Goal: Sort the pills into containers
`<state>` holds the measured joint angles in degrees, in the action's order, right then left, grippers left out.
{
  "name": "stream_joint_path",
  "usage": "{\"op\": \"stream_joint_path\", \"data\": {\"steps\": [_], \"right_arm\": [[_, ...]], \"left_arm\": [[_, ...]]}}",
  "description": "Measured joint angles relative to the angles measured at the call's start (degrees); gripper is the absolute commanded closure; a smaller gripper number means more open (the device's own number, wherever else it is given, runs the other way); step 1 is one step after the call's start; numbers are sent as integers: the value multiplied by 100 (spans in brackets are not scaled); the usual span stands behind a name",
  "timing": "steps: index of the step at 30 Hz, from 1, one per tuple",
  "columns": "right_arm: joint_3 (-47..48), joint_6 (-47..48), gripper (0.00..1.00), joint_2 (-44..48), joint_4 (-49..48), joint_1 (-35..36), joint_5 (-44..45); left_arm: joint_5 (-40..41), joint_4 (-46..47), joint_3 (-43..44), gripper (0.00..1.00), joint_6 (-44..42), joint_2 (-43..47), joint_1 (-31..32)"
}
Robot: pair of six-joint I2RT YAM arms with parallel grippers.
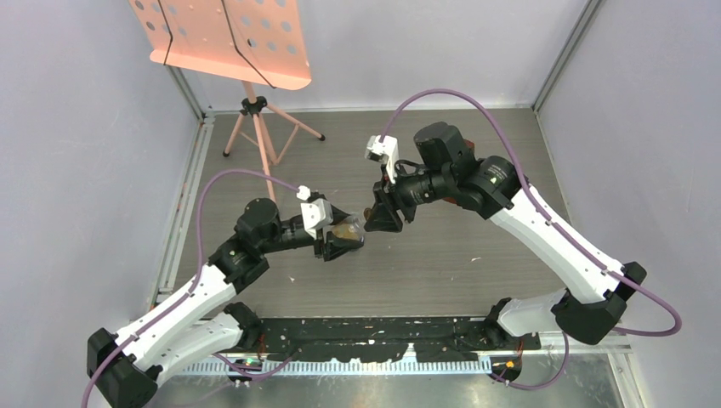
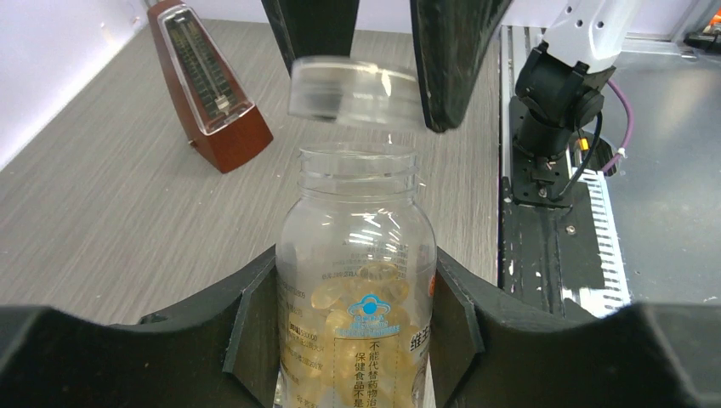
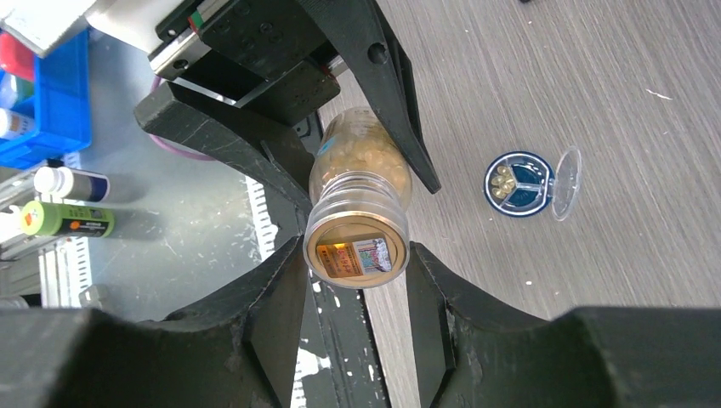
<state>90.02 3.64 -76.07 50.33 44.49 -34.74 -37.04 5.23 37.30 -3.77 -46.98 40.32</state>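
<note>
My left gripper point(image 2: 357, 285) is shut on a clear amber-tinted bottle point(image 2: 357, 246), held tilted and filled with yellowish pills point(image 2: 349, 297). The bottle's mouth is uncovered. Just above it hangs its clear cap point(image 2: 353, 89) with an orange-and-white top point(image 3: 357, 255), and my right gripper point(image 3: 357, 255) is shut on that cap. The two grippers point(image 1: 344, 240) point(image 1: 374, 217) meet above the middle of the table. A round dark-blue dish point(image 3: 529, 197) lies on the table with its clear lid point(image 3: 565, 183) swung open. A few pills point(image 3: 503, 181) sit in one compartment of the dish.
A brown metronome point(image 2: 208, 85) stands on the table to the bottle's right. A pink music stand point(image 1: 229, 34) stands at the back left. Small bottles point(image 3: 66, 204) and a blue bin point(image 3: 51, 93) sit off the table's near edge.
</note>
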Motion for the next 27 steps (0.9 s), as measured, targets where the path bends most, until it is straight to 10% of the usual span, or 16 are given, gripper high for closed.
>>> {"op": "stream_joint_path", "data": {"steps": [27], "right_arm": [[138, 120, 67, -245, 26, 234, 315]], "left_arm": [[188, -291, 116, 90, -164, -81, -20]]}}
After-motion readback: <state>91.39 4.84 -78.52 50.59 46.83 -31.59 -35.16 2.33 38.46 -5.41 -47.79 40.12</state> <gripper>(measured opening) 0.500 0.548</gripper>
